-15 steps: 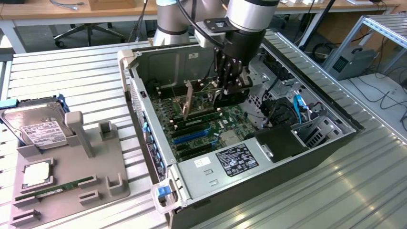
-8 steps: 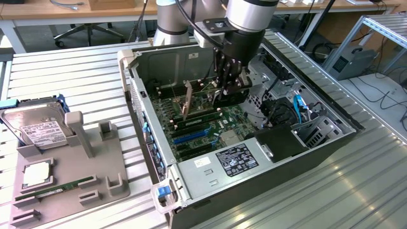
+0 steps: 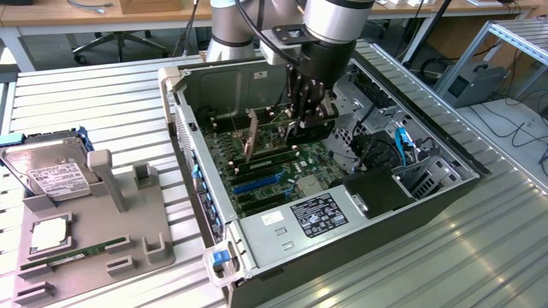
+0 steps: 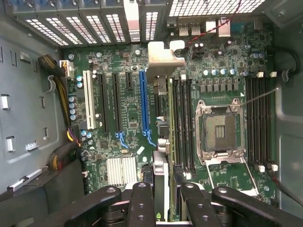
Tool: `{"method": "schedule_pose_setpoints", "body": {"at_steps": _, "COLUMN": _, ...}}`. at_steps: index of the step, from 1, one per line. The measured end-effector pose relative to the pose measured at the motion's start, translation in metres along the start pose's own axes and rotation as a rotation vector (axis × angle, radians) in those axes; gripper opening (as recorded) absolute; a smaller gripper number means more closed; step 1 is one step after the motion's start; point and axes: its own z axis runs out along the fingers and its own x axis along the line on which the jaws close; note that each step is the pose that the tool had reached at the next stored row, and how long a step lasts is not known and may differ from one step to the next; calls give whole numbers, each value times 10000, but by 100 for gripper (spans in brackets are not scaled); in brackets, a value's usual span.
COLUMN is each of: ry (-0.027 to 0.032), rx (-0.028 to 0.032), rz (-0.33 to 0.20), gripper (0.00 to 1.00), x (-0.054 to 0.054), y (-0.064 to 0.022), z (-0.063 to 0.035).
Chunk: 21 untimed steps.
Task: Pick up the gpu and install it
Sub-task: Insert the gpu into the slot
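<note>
The gpu (image 4: 161,165) shows edge-on in the wrist view, its silver end bracket (image 4: 163,59) pointing toward the case's rear slot openings. My gripper (image 4: 163,203) is shut on it, a black finger (image 4: 142,201) on either side of the card. The card hangs just beside the long blue slot (image 4: 144,104) of the green motherboard (image 4: 128,118). In the exterior view the gripper (image 3: 307,125) reaches down into the open computer case (image 3: 445,192), with the gpu (image 3: 254,138) standing on edge over the board. Whether the card touches the slot I cannot tell.
On the exterior view's left, a grey fixture (image 3: 150,244) holds a silver hard drive (image 3: 51,173), a green RAM stick (image 3: 73,255) and a square chip (image 3: 49,234). Inside the case are an empty CPU socket (image 4: 220,130), the power supply (image 3: 312,215), drive cages and cables (image 3: 402,144).
</note>
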Motion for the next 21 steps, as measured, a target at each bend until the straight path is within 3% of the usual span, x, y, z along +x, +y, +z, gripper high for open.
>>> {"method": "schedule_pose_setpoints", "body": {"at_steps": 21, "ry": 0, "rx": 0, "rz": 0, "gripper": 27, "x": 24, "y": 42, "z": 8}}
